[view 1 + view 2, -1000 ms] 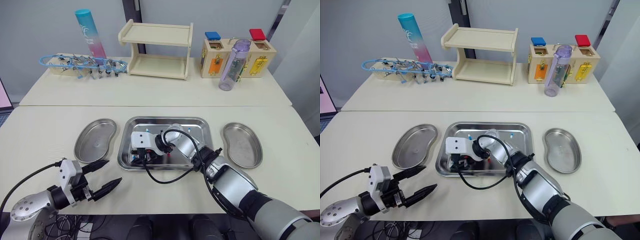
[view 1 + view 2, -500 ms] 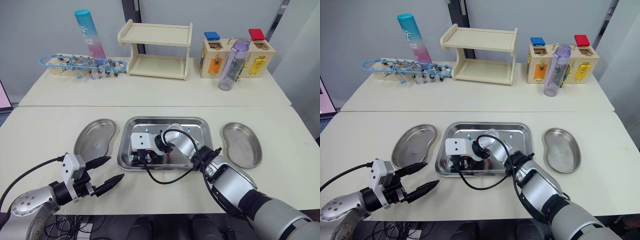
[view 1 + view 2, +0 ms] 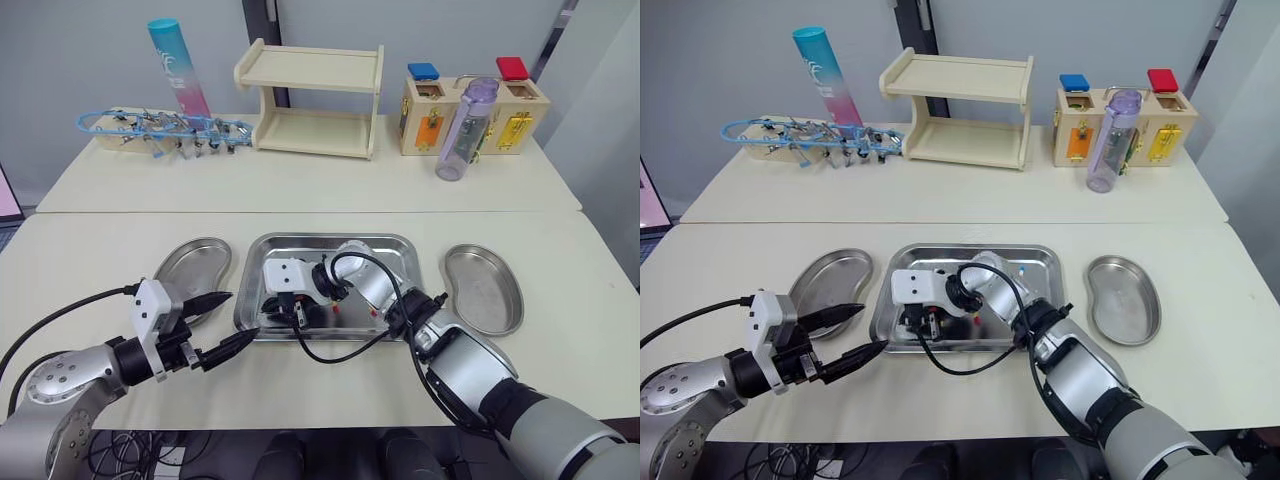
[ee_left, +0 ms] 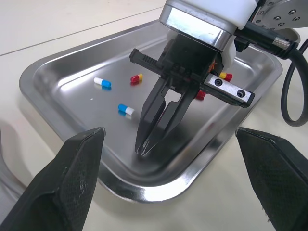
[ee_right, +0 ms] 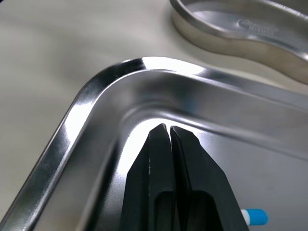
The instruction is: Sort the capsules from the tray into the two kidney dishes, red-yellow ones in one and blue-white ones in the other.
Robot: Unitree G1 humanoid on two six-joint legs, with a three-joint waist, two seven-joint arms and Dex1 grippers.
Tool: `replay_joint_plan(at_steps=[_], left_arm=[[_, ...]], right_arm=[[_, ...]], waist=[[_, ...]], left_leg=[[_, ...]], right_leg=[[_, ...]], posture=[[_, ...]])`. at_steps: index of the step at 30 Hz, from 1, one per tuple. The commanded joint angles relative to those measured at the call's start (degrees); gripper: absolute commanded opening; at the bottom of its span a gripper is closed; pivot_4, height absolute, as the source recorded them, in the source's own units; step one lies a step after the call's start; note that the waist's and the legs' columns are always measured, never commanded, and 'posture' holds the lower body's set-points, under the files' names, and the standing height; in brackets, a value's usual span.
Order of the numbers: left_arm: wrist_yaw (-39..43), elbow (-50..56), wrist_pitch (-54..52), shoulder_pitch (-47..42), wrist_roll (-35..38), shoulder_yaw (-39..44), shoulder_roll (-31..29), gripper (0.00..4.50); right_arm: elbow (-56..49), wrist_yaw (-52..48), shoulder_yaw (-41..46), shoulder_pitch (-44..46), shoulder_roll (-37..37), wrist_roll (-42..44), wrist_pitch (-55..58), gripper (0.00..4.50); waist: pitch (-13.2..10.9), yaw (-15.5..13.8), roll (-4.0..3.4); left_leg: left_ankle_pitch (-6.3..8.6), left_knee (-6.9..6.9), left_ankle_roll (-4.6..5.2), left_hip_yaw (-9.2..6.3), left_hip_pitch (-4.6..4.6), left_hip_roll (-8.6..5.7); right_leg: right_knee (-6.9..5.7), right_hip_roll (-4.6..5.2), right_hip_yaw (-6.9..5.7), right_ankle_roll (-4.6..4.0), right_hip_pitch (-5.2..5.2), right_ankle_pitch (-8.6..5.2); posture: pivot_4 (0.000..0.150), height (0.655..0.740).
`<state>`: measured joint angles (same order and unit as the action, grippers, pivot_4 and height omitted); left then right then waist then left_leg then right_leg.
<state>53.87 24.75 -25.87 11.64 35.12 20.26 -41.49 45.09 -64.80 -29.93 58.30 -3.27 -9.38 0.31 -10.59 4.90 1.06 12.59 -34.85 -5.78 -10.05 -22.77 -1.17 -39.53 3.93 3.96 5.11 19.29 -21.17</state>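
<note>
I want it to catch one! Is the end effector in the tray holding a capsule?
No, the right end effector is shut on nothing, and the blue-white capsule nearby lies loose on the tray.

Robot test lab: pale tables (image 3: 90, 260), steel tray (image 3: 330, 238), kidney dishes (image 3: 483, 290), wooden shelf (image 3: 312, 100), latch boxes (image 3: 475, 112) against grey wall (image 3: 80, 60).

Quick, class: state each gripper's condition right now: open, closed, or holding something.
Left gripper: open, holding nothing.
Right gripper: closed, tips down inside the tray, nothing seen between them.
</note>
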Motion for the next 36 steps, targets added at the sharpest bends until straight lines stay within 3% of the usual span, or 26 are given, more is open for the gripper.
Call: replay_joint_plan(at_steps=[1, 10, 14, 22, 29, 36], left_arm=[[-0.32, 2.39, -1.29, -0.16, 1.51, 1.21, -1.53, 4.5], [-1.17, 1.85, -2.34, -0.21, 1.42, 2.2, -2.68, 4.5], [-1.85, 0.45, -2.34, 0.26, 2.28, 3.85, -1.71, 4.5], [-0.28, -3.41, 0.52, 2.74, 1.18, 5.58, -1.26, 4.5], [1.41, -7.37, 4.5, 4.65, 0.47, 7.19, -0.74, 4.5], [1.77, -14.32, 7.65, 6.66, -2.45, 10.62, -2.42, 4.5]], right_arm=[[-4.48, -1.02, 1.54, -0.15, 0.01, 1.65, 0.97, 0.02], [-12.32, -2.0, 2.19, -1.95, 1.84, 3.43, 6.28, 0.02], [-17.08, -2.52, 3.53, -3.46, 4.13, 4.97, 9.03, 0.76], [-22.49, -2.24, 2.49, -4.34, 7.33, 5.06, 10.08, 3.22], [-31.69, -0.89, 3.28, -8.35, 11.35, 5.03, 11.54, 3.22], [-55.31, 0.36, 12.37, -20.13, 23.72, 10.15, 20.81, 3.22]], waist=[[0.0, 0.0, -0.01], [0.0, -0.07, 0.0], [0.0, -0.11, 0.0], [0.0, -0.06, 0.0], [0.0, -0.16, 0.01], [0.0, -0.75, 0.02]], left_leg=[[0.0, 0.0, 0.0, 0.0, 0.0, 0.01], [0.0, 0.01, 0.0, 0.0, 0.0, 0.01], [0.0, 0.01, 0.0, 0.0, -0.03, 0.01], [0.0, 0.02, 0.0, 0.01, -0.03, 0.02], [0.0, 0.02, 0.0, 0.01, -0.05, 0.01], [0.0, 0.03, 0.0, 0.01, -0.13, -0.01]], right_leg=[[0.0, -0.01, 0.0, 0.0, 0.0, 0.0], [0.01, -0.02, 0.0, 0.0, 0.01, 0.0], [0.02, -0.02, 0.0, 0.0, 0.01, 0.0], [0.03, -0.02, 0.01, 0.0, 0.03, 0.0], [0.07, 0.0, 0.01, 0.0, 0.03, 0.0], [0.19, 0.04, -0.01, 0.0, 0.03, 0.0]], posture=[[0.15, 0.74], [0.15, 0.74], [0.15, 0.74], [0.15, 0.74], [0.15, 0.74], [0.15, 0.74]])
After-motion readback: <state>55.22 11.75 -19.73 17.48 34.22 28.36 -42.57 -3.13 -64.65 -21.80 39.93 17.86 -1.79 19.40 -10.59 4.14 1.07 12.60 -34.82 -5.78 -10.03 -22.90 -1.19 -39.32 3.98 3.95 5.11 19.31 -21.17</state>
